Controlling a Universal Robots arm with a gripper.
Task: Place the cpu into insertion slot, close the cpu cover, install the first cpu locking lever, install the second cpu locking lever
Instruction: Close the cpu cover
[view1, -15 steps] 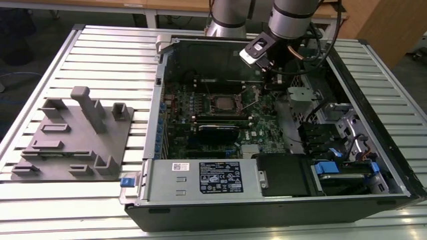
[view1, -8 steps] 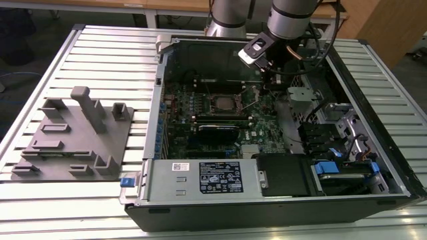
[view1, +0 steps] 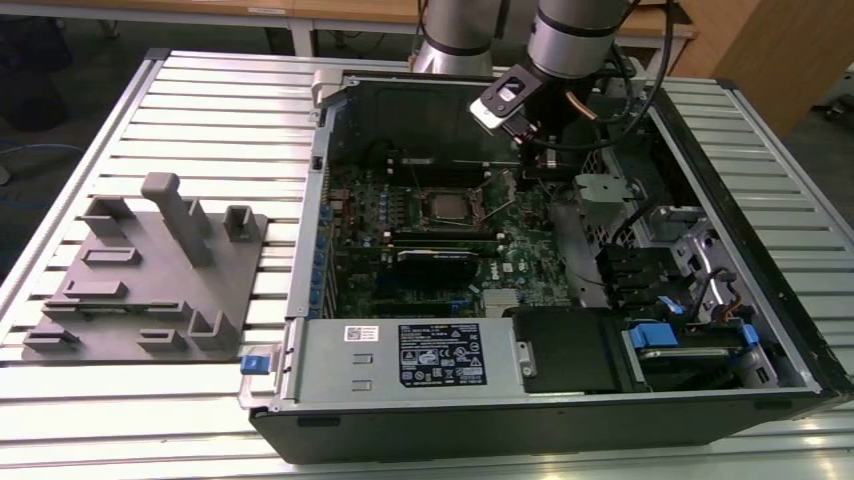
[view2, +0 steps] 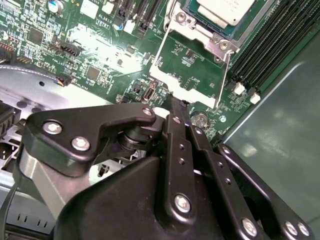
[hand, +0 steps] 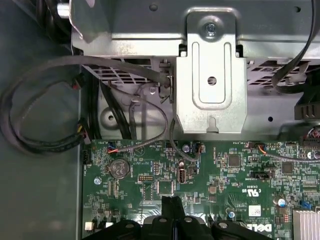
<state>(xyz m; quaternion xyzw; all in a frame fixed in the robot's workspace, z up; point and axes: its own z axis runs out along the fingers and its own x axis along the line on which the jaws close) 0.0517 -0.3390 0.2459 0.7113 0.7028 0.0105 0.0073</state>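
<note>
Evidently the silver-grey square cpu (view2: 225, 10) is seated; the bronze-grey hinged metal cpu cover (view2: 172, 81) lies open at its three o'clock (exterior view). My black gripper (view2: 172, 102), fingers together, empty, sits at the cover's free edge: I would push slowly, squarely.

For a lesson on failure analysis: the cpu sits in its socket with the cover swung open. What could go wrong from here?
1. The shut gripper sits at the free edge of the open cpu cover. A slip might strike the small capacitor beside it.
2. The thin locking lever runs along the cover's side and could snag or get trapped as the cover moves.
</note>
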